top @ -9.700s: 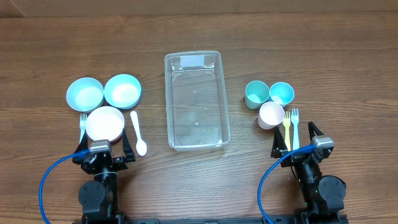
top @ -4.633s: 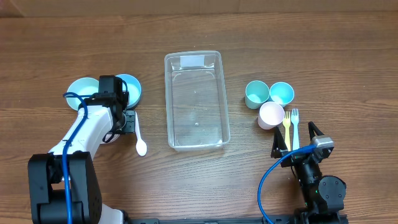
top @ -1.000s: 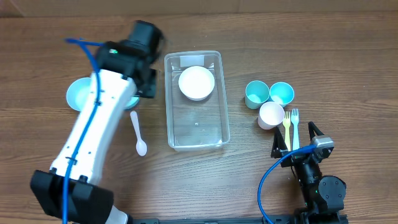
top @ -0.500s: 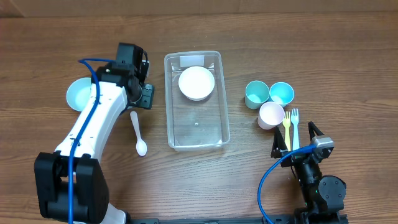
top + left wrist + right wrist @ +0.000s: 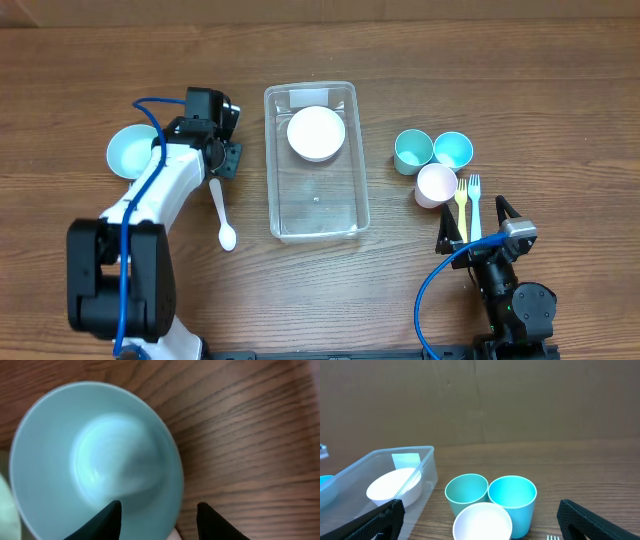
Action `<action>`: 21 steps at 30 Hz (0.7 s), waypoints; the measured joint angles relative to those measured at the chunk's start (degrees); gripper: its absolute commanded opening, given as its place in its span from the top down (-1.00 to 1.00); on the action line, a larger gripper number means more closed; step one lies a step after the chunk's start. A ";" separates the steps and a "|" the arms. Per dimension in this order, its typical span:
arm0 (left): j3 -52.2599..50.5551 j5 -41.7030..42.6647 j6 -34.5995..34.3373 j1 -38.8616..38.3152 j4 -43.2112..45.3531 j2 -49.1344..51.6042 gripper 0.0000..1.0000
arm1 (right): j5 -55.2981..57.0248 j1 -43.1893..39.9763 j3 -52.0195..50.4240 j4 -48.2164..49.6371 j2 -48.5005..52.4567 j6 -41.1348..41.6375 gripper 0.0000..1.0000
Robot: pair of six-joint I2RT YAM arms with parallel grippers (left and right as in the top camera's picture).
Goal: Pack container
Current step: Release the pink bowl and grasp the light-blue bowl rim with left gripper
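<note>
My left pincer [image 5: 161, 521] is spread apart. Its two black fingertips [image 5: 111, 516] straddle the rim of a light-blue bowl [image 5: 90, 450], one tip over the bowl's inside and the other over the bare desk [image 5: 250, 435] outside it. I cannot tell whether either tip touches the rim. Seen from overhead, my arm covers most of that bowl. A second light-blue bowl [image 5: 130, 152] sits just to its left, and a white spoon [image 5: 222, 212] lies on the desk just beside the pincer, on the side nearer my base.

To the right of this pincer is the container [image 5: 318, 205], in the middle of the desk between my two arms, its long sides running away from me. A white bowl [image 5: 316, 133] sits inside it at the far end.

My right pincer [image 5: 478, 222] is held raised near my base with its fingers wide apart and nothing between them. Just ahead of it a yellow fork [image 5: 461, 200] and a pale-blue fork [image 5: 475, 197] lie side by side. Beyond them a white cup [image 5: 436, 185], a teal cup [image 5: 413, 150] and a blue cup [image 5: 452, 150] stand clustered together, to the right of the container.
</note>
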 measured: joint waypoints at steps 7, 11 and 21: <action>-0.17 -1.57 2.29 0.37 1.05 4.11 0.92 | 0.00 0.00 0.00 0.02 0.00 -0.02 -1.00; 1.73 -4.02 2.32 0.37 -3.17 4.13 0.92 | 0.00 0.00 0.00 -0.02 0.00 0.00 -1.00; 17.68 -4.33 -0.57 0.24 -16.72 3.96 0.92 | 0.00 0.00 0.00 0.02 0.00 -0.02 -1.00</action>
